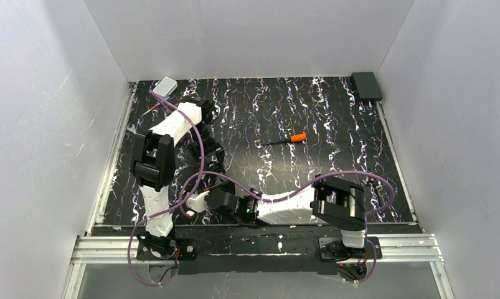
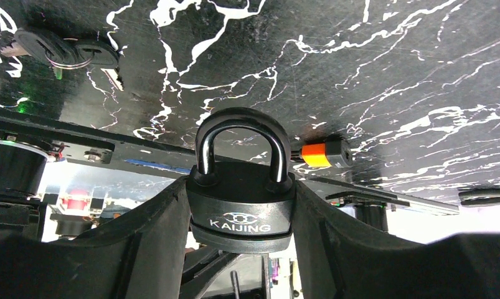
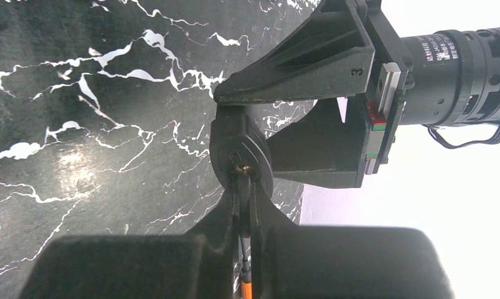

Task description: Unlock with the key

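Near the front edge of the table (image 1: pixel 334 112), the right gripper (image 3: pixel 244 190) has its jaws pressed together on what looks to be the key (image 3: pixel 243 177). Its tip is at the keyhole of the padlock (image 2: pixel 241 212), which the left gripper (image 2: pixel 240 187) clamps in half-spread jaws. I judge this the insertion step; next, seat it fully, then twist.

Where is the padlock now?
Left wrist view, centre frame: the black padlock is held in the left gripper, with loose keys on the table upper left.
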Controlling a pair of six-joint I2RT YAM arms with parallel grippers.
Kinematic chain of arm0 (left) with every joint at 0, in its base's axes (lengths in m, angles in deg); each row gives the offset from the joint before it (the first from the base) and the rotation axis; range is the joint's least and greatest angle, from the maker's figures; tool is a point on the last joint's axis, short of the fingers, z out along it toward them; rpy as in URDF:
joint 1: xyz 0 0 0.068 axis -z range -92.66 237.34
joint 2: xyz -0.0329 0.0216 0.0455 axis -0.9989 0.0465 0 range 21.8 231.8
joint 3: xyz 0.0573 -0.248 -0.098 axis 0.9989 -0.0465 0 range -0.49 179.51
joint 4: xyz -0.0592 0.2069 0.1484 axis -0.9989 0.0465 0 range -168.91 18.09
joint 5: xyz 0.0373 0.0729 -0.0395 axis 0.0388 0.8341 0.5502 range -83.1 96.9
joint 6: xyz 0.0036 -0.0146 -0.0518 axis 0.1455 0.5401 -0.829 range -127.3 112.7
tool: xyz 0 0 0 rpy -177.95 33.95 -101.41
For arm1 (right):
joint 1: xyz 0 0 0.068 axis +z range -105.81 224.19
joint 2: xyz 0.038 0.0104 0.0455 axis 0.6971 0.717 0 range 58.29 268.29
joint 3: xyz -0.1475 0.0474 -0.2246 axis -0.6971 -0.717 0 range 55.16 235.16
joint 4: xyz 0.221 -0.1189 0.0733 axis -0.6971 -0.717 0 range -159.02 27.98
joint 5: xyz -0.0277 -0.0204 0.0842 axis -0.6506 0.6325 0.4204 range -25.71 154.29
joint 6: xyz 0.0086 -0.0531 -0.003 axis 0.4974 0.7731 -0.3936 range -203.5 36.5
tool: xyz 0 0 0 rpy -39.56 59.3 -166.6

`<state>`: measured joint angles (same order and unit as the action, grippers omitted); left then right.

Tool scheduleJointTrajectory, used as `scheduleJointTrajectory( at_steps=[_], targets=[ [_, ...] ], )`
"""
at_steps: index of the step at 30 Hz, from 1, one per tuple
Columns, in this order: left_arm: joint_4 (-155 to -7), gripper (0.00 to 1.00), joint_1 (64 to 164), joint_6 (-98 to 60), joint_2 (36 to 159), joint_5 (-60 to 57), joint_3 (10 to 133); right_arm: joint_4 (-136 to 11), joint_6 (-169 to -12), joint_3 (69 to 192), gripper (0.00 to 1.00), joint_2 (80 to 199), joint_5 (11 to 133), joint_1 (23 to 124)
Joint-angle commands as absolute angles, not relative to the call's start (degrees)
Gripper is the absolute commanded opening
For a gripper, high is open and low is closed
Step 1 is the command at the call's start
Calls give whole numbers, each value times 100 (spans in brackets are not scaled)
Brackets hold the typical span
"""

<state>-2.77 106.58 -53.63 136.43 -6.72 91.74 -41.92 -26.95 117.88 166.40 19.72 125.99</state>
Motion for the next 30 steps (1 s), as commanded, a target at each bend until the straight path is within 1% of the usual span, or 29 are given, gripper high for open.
scheduleJointTrajectory(
  at_steps=[1, 3, 4, 5, 7, 8, 9, 11, 15, 22, 27, 30],
  targets=[
    [1472, 0, 10856, -5381, 13173, -1896, 8943, -3523, -2933, 12040, 1, 16789, 1807, 12374],
    [1474, 0, 10861, -5371, 13163, -1862, 8949, -3475, -2899, 12021, 1, 16806, 1725, 12374],
    [1484, 0, 10861, -5364, 13146, -1844, 8954, -3471, -2916, 12006, 4, 16792, 1711, 12374],
    [1492, 0, 10861, -5364, 13149, -1834, 8980, -3508, -2972, 11989, 14, 16751, 1737, 12374],
    [1527, 0, 10862, -5377, 13180, -1795, 9041, -3715, -3179, 11920, 42, 16602, 1964, 12374],
    [1551, 0, 10861, -5373, 13210, -1785, 9082, -3829, -3315, 11864, 53, 16484, 2140, 12374],
    [1599, 0, 10861, -5391, 13244, -1755, 9136, -3909, -3429, 11802, 60, 16361, 2248, 12374],
    [1685, 0, 10852, -5423, 13324, -1669, 9293, -4114, -3653, 11647, 67, 16044, 2578, 12374],
    [1759, 0, 10847, -5509, 13418, -1613, 9546, -4435, -4030, 11316, 73, 15446, 3097, 12368],
    [1760, 0, 10843, -5544, 13574, -1611, 9742, -4690, -4896, 10886, 78, 14408, 3618, 12341],
    [1760, 0, 10843, -5534, 13634, -1557, 9780, -4945, -5866, 10688, 79, 13879, 4470, 12294],
    [1760, 0, 10846, -5505, 13675, -1569, 9829, -4882, -6526, 10447, 80, 13577, 4745, 12259]
  ],
)
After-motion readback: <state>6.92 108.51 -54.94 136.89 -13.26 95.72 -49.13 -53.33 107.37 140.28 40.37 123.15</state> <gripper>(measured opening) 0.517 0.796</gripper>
